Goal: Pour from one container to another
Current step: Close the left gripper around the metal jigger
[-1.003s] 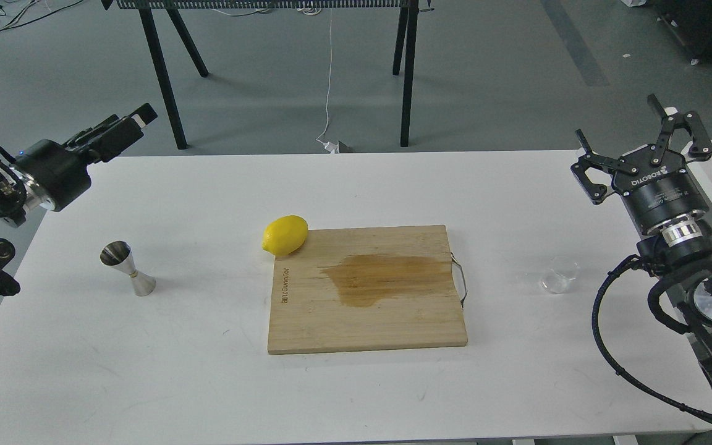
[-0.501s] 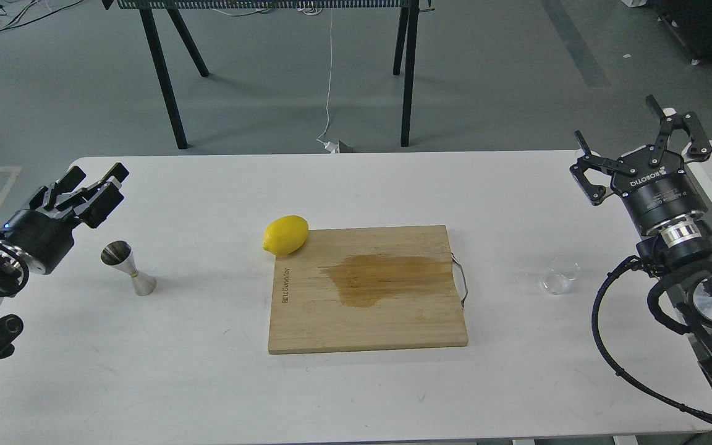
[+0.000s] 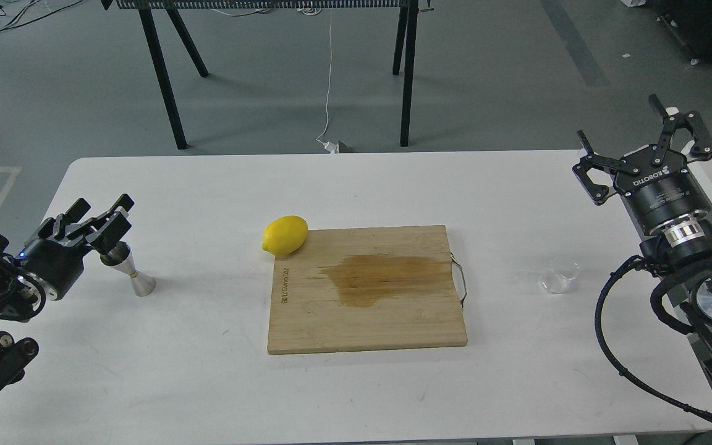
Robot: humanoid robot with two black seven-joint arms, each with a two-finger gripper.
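The steel hourglass jigger (image 3: 135,277) stands upright at the table's left. My left gripper (image 3: 104,203) is open, well above the table just left of the jigger, and one finger covers part of the jigger's top cone. I cannot tell whether it touches. The small clear glass cup (image 3: 560,275) sits on the table at the right, beyond the board's handle. My right gripper (image 3: 617,118) is raised behind and to the right of the cup, open with its fingers spread wide and nothing between them.
A wooden cutting board (image 3: 368,321) with a dark wet stain lies mid-table on the white table (image 3: 207,383). A yellow lemon (image 3: 285,235) rests at its far left corner. Black trestle legs (image 3: 164,80) stand on the floor behind.
My left arm has swung down and toward me, from high behind the table's left corner to beside the jigger's top. The right arm, cup and jigger have stayed put.
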